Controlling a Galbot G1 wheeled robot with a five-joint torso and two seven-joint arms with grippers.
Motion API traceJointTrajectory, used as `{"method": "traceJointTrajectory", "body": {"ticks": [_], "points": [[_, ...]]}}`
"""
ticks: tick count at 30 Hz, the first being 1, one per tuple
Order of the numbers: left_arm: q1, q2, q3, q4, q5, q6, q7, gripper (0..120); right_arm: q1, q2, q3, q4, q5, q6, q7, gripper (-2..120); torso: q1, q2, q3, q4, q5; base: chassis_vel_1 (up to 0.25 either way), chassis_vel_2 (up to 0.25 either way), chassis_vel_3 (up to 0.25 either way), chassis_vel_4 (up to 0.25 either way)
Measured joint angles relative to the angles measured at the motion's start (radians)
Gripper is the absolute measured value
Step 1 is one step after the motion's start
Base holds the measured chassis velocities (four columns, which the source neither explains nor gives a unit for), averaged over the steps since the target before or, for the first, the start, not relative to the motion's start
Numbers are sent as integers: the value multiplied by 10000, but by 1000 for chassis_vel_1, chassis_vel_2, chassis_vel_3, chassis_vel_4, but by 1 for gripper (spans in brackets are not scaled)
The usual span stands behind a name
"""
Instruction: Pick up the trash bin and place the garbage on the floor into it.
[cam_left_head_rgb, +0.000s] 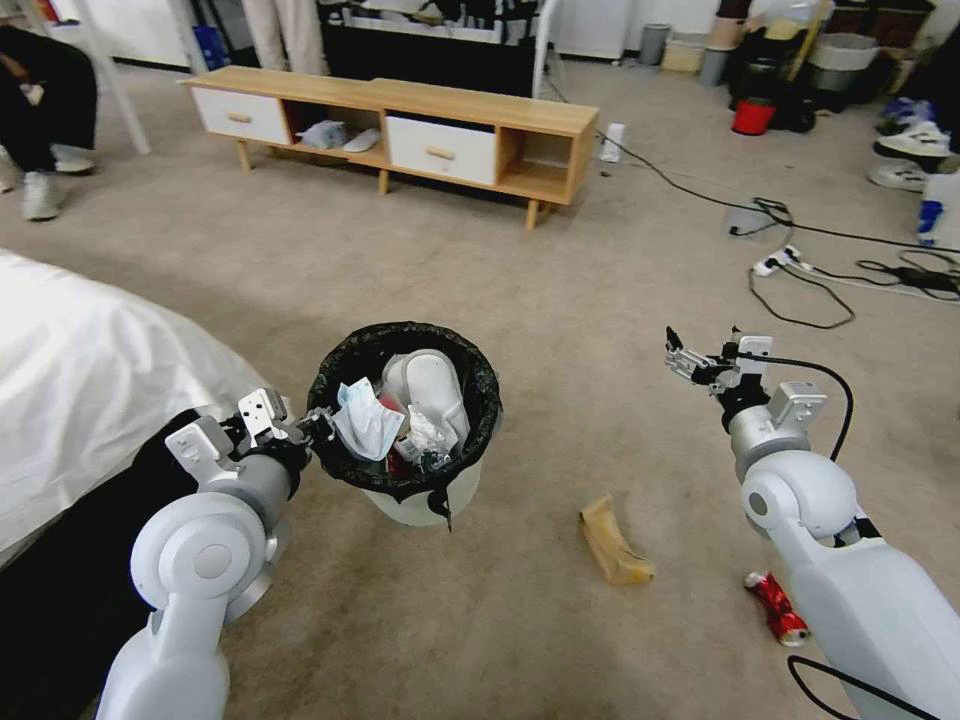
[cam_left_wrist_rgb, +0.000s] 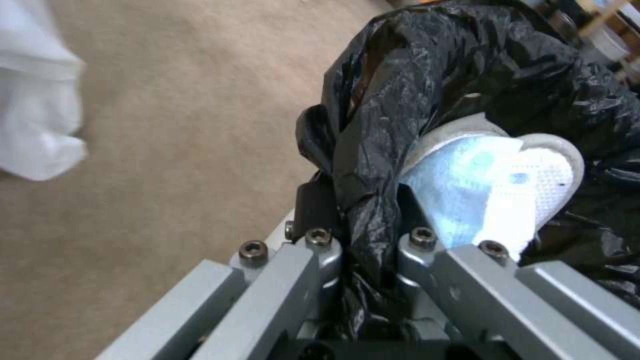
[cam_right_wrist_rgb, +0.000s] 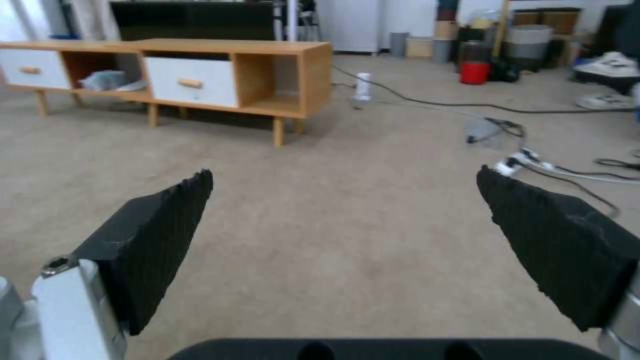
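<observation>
The trash bin (cam_left_head_rgb: 425, 505), white with a black bag liner (cam_left_head_rgb: 345, 365) over its rim, is in the middle of the head view. My left gripper (cam_left_head_rgb: 318, 425) is shut on its near-left rim. In the left wrist view the fingers (cam_left_wrist_rgb: 320, 250) pinch the crinkled liner (cam_left_wrist_rgb: 373, 150). A pale blue face mask (cam_left_head_rgb: 362, 420) (cam_left_wrist_rgb: 467, 190) and other litter lie inside. On the floor (cam_left_head_rgb: 560, 330) lie garbage: a torn brown cardboard piece (cam_left_head_rgb: 612, 540) and a crushed red can (cam_left_head_rgb: 778, 607). My right gripper (cam_left_head_rgb: 690, 362) (cam_right_wrist_rgb: 343, 174) hovers open over bare carpet, beyond the can.
A bed with a white sheet (cam_left_head_rgb: 80, 400) is close on my left. A low wooden cabinet (cam_left_head_rgb: 400, 130) stands ahead. Cables and a power strip (cam_left_head_rgb: 790, 262) cross the carpet at the right, with a red bucket (cam_left_head_rgb: 752, 117) and sneakers (cam_left_head_rgb: 905, 160) beyond.
</observation>
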Motion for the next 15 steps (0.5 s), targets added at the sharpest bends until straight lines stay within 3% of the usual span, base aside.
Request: {"method": "traceJointTrajectory", "body": {"ticks": [11, 15], "points": [[-5, -29, 9, 7, -7, -84, 28, 4, -63, 0, 31, 3, -13, 17, -31, 100, 0, 0, 1, -6, 1, -90, -91, -88, -90], [-3, -42, 12, 7, -9, -130, 33, 4, -84, 5, 30, 8, -23, 27, -48, 100, -1, 0, 0, 4, 0, -25, -19, -13, -16]]}}
